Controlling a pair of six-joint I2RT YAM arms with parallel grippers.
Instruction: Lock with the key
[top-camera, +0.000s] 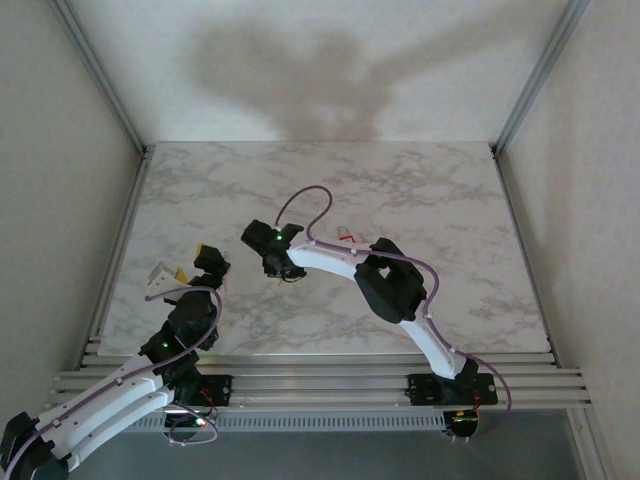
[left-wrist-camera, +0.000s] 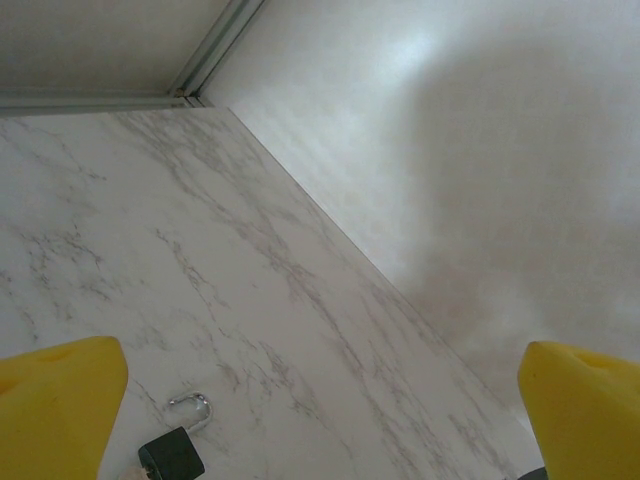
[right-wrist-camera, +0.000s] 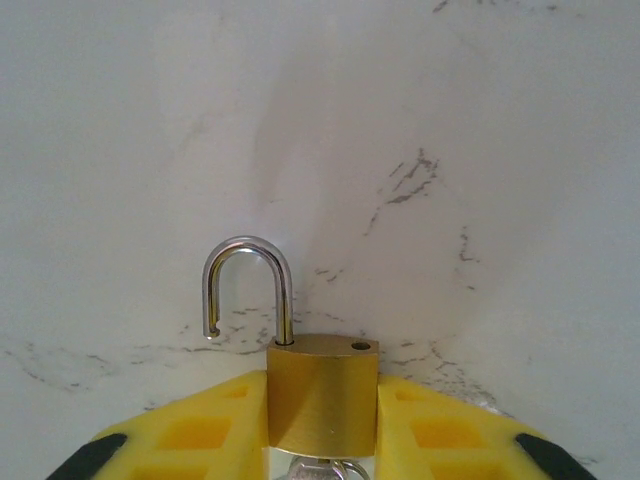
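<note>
Padlock in right hand, shackle outward (unlatched)

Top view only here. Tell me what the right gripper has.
Observer: A brass padlock. The right gripper is closed on both sides of its body.
Operator: Report the shackle.
Observer: The shackle is open, its free end out of the hole in the body.
</note>
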